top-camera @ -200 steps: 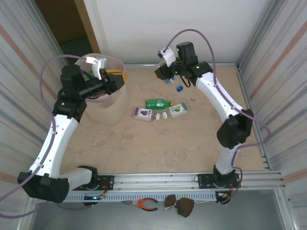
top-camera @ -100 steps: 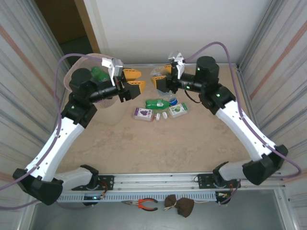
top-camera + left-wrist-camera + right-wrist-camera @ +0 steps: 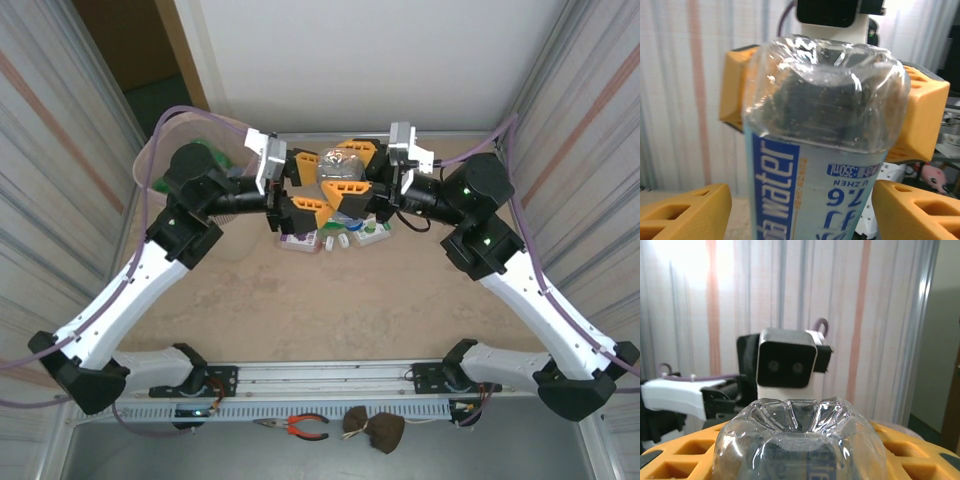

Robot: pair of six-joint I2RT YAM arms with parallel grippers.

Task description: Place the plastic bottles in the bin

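Now: clear bottle aloft, both arms meeting at it

Right jaws closed on a clear bottle (image 3: 815,150) with a blue "water" label. Their orange fingers (image 3: 922,120) press its crumpled sides near the base.

Bottle is in the air over the far middle of the counter (image 3: 330,300), well to the right of the bin (image 3: 150,165).

Left jaws stand wide apart, own fingers (image 3: 685,212) flanking the labelled part of the same bottle. Cannot tell whether they touch it.

Bin is pale pink, at far left behind the left arm (image 3: 150,270). A green bottle (image 3: 210,152) shows inside it.

On the counter below the jaws: purple-labelled bottle (image 3: 297,240) and green-labelled bottle (image 3: 372,232), both partly hidden.
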